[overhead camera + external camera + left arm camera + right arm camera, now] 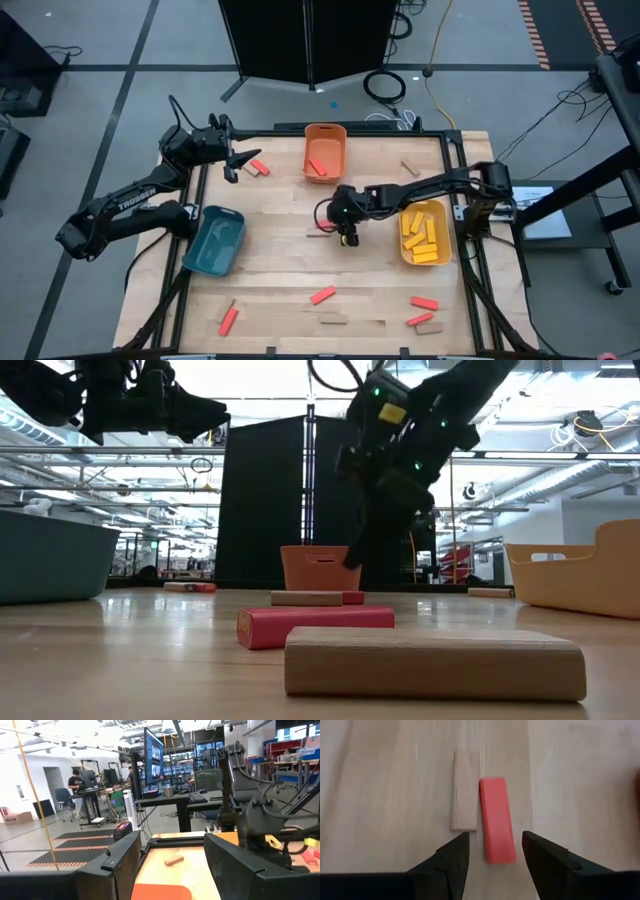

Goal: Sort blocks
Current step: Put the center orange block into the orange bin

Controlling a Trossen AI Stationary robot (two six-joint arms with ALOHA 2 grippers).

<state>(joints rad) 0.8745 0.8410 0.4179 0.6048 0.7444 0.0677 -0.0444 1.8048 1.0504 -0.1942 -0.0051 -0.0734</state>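
My right gripper (347, 236) (492, 851) hangs open over the middle of the table, fingers pointing down. Below it a red block (496, 820) and a tan block (465, 790) lie flat, side by side. The red block's end shows between my fingertips, and the low view shows the fingers (353, 553) above the blocks (307, 598). My left gripper (235, 160) (172, 872) is open and raised near the far left corner, beside a red and a tan block (258, 167). More red and tan blocks lie along the near edge.
An orange bin (324, 152) with a red block in it stands at the far edge. A yellow bin (424, 232) with yellow blocks is on the right, a teal bin (215, 240) on the left. A tan block (410, 167) lies far right. People stand in the room beyond.
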